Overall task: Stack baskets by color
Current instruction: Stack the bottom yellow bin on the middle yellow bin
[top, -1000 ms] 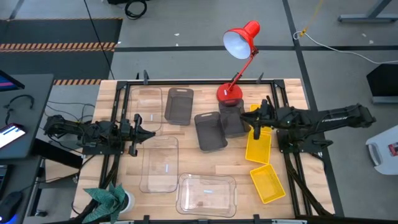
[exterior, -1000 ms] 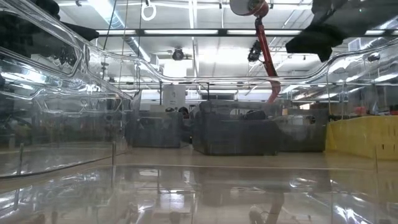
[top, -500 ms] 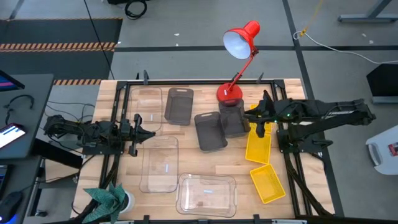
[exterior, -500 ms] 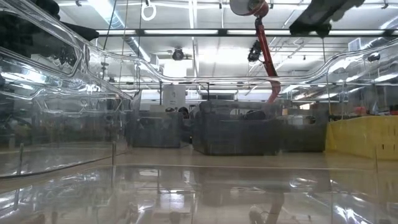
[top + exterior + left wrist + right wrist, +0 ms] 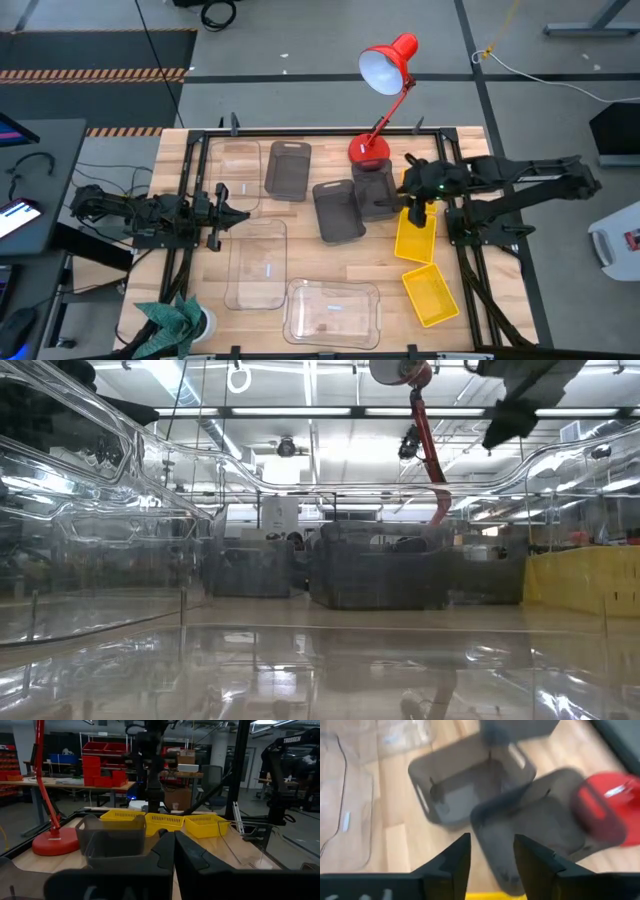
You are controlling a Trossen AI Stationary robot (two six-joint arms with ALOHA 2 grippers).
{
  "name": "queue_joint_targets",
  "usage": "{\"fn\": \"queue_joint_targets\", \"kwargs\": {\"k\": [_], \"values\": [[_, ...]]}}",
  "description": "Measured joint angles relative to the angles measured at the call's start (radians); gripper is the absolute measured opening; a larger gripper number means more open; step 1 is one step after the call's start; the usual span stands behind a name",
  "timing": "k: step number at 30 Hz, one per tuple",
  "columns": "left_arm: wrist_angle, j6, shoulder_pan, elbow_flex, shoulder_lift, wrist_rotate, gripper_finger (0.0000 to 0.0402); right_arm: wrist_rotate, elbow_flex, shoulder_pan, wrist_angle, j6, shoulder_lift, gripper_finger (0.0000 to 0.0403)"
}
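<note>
Three dark grey baskets (image 5: 288,168) (image 5: 338,211) (image 5: 375,190) rest on their bottoms mid-table. Yellow baskets (image 5: 415,234) (image 5: 431,295) lie at the right. Clear baskets (image 5: 238,165) (image 5: 257,262) (image 5: 332,311) lie at the left and near the front. My right gripper (image 5: 400,193) hovers open above the grey baskets (image 5: 470,785) (image 5: 540,830), tipped downward, nothing between its fingers (image 5: 457,855). My left gripper (image 5: 236,213) waits shut at the table's left, level, touching nothing (image 5: 174,845).
A red desk lamp stands with its base (image 5: 368,150) at the table's far edge, right behind the grey baskets, its head (image 5: 388,64) beyond the table. A black frame rail (image 5: 300,131) runs round the tabletop. A teal-leaved plant in a white pot stands at the front left corner.
My right gripper has turned, staying at about the same height and place. The baskets have stayed in place.
</note>
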Motion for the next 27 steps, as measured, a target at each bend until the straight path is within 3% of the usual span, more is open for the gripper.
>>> {"fn": "queue_joint_targets", "kwargs": {"k": [10, 14, 27], "values": [[0.0, 0.0, 0.0, 0.0, 0.0, 0.0, 0.0009, -0.164, 0.001, -0.102, -0.134, -0.016, 0.127, 0.0157], [0.0, 0.0, 0.0, 0.0, 0.0, 0.0, 0.0009, -0.212, 0.047, -0.098, -0.246, 0.049, 0.183, 0.0156], [0.0, 0.0, 0.0, 0.0, 0.0, 0.0, 0.0009, -0.377, 0.131, 0.2, -0.327, 0.205, 0.361, 0.0156]]}}
